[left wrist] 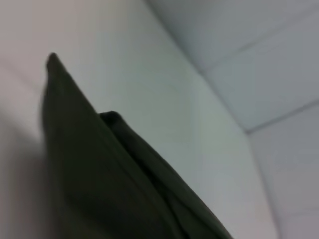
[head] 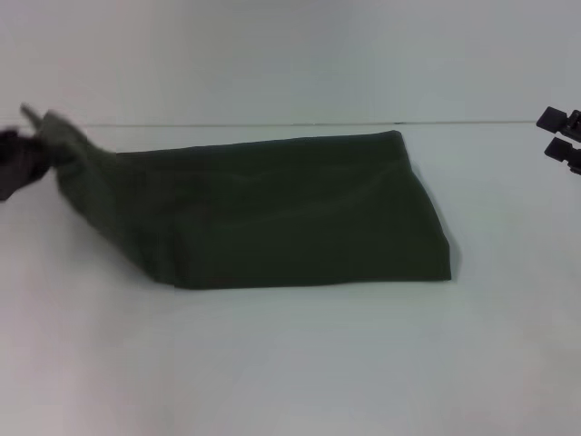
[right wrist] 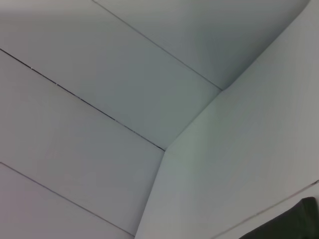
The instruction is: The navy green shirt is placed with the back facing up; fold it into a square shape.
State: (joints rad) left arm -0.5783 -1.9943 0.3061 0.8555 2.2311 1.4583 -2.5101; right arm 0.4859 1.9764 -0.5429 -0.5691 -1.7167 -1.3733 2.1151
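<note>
In the head view we see the navy green shirt [head: 300,213] lying across the middle of the frame on the pale surface [head: 290,363], already folded into a broad, roughly rectangular band with its plain side up. Its right edge is squared off and lies flat, ending right of centre. Its left end is bunched and lifted off the surface, rising toward the upper left of the frame.

There the left end effector [head: 25,150] sits at the left edge of the picture, clenched on that raised corner of the shirt, with a small tip of cloth poking up above it. In the left wrist view the shirt [left wrist: 99,179] fills the lower left of the frame as a dark, layered fold coming to a point near the upper left, against the light surface and wall.

The right end effector [head: 561,138] shows at the upper right edge of the head view, well apart from the shirt, its two dark fingers spread and gripping nothing. In the right wrist view only a dark corner of the shirt [right wrist: 291,224] appears at the lower right.
</note>
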